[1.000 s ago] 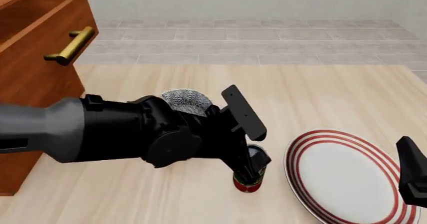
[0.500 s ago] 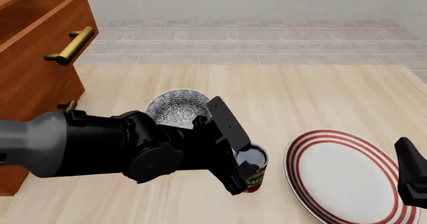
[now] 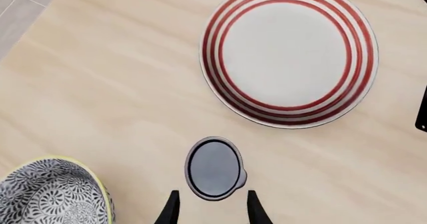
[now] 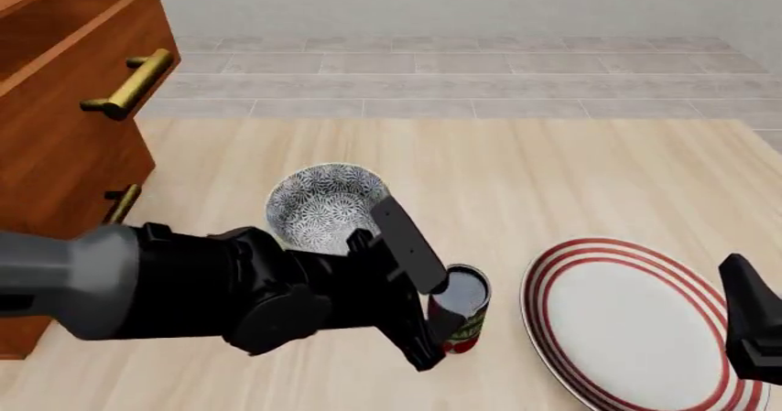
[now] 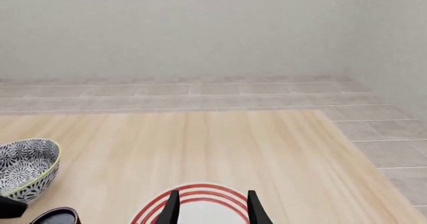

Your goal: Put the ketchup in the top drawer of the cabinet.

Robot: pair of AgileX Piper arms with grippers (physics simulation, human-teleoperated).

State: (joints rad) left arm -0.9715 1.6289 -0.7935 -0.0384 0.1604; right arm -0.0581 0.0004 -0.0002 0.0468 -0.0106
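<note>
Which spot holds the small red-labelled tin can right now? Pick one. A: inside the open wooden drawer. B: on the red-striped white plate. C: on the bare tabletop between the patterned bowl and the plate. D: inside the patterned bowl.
C: the small red-labelled tin can stands upright on the wooden tabletop, between the blue-white patterned bowl and the red-striped white plate.
</note>
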